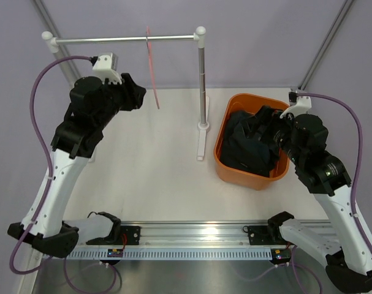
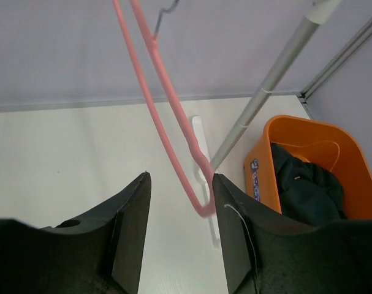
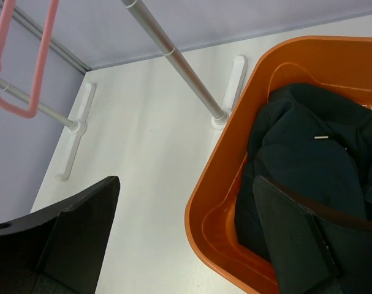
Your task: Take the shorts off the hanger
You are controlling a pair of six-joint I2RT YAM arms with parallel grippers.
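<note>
White table (image 1: 149, 177), L fingers (image 2: 132, 214) open, R fingers (image 3: 91, 214) open

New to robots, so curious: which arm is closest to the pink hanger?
The left one: the hanger dangles just beyond the left fingers. The right fingers are over the orange basket holding the shorts.

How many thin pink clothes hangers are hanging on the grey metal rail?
1: the thin pink clothes hanger hangs bare near the middle of the grey metal rail; none seem hidden.

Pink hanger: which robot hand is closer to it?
Left. The left gripper is open right beside the pink hanger; the right gripper is away over the shorts in the orange basket.
</note>
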